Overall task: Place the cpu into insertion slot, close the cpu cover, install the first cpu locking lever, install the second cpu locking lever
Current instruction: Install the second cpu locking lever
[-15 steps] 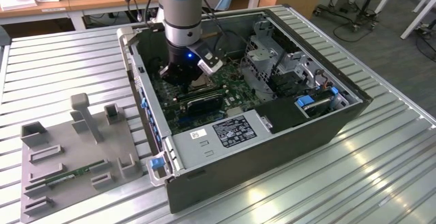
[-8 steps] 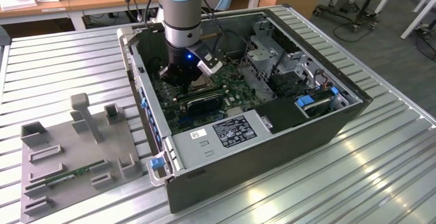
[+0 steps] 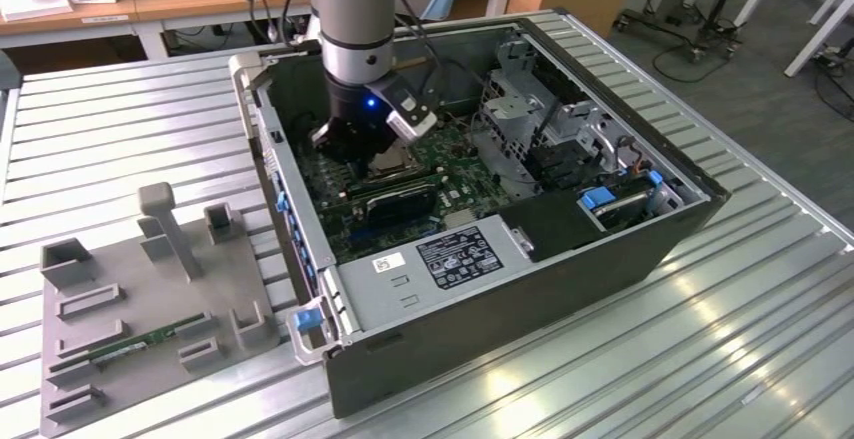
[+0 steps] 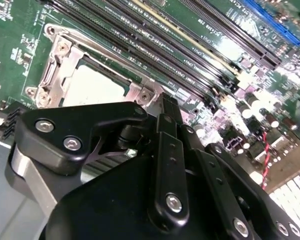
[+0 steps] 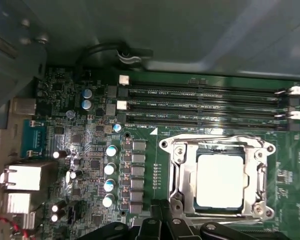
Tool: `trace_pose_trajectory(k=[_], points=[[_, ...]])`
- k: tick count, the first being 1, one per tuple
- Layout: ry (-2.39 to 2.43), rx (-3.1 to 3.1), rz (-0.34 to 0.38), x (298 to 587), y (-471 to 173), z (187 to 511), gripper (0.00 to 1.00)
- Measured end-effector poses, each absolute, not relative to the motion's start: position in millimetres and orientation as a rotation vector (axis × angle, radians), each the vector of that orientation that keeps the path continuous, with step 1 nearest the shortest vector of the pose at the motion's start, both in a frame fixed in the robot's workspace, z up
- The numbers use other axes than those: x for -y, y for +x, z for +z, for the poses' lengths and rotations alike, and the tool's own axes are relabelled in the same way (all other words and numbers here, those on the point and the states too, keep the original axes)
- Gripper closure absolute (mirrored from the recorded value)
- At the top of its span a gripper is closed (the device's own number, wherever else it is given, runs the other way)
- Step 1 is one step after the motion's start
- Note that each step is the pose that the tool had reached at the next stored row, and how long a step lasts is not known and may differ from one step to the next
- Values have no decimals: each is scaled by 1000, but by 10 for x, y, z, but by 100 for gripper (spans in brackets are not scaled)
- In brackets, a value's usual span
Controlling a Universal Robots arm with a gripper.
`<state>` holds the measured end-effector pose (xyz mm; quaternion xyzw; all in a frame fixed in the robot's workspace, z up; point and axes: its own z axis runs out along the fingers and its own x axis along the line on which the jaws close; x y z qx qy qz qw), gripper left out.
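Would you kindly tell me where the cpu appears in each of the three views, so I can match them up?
Exterior view: the cpu is a pale square inside the open computer case, just below the end effector.
First wrist view: the cpu sits framed by the cpu cover.
Second wrist view: the cpu lies just past the end effector's black linkage.
Shared landmark: the long memory slots beside the socket.
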<state>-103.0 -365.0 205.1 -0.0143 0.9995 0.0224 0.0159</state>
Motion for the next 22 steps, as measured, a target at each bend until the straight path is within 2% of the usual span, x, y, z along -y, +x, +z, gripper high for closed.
trace_pose_trajectory(k=[10, 22], points=[[-44, -3109, 70, 3648, -1030, 2240, 89], [-43, -3109, 74, 3648, -857, 2237, 89]])
